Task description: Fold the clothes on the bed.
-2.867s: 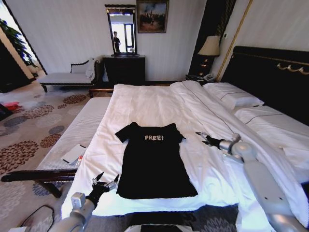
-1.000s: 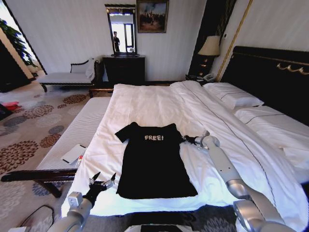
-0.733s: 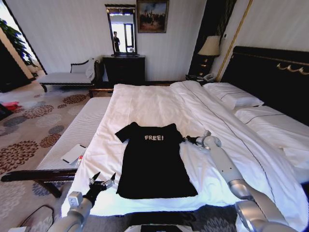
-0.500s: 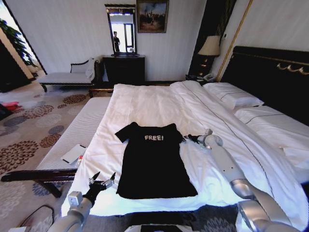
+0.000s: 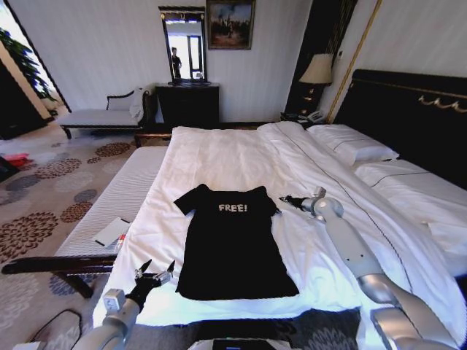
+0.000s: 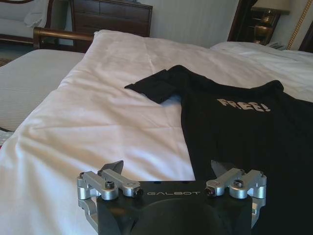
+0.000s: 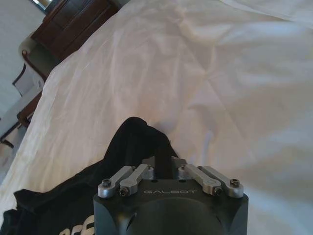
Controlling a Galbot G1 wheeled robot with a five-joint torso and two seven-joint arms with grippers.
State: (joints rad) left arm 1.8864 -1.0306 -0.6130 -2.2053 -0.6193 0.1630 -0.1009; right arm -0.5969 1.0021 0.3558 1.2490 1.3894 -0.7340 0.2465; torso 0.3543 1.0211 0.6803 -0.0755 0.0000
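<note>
The clothes, a black T-shirt [image 5: 230, 244] with white "FREE!" lettering, lie flat and face up on the white bed [image 5: 241, 157]. My right gripper [image 5: 286, 200] is at the shirt's right sleeve. In the right wrist view its fingers [image 7: 164, 164] are slightly apart, with the bunched black sleeve [image 7: 139, 139] at their tips. My left gripper [image 5: 157, 275] hovers open just off the hem's left corner. In the left wrist view this gripper [image 6: 166, 169] has the T-shirt [image 6: 244, 132] spread ahead of it and the shirt's side edge running between the fingers.
A pale upholstered bench [image 5: 120, 197] runs along the bed's left side, with a notebook [image 5: 111, 232] on it. Pillows [image 5: 354, 146] and the dark headboard [image 5: 412, 109] lie to the right. A dresser [image 5: 188, 102] and a chaise [image 5: 102, 117] stand against the far wall.
My right arm swung in from the right to the shirt's right sleeve, then drew slightly up and to the right at the sleeve. The left gripper has barely moved.
</note>
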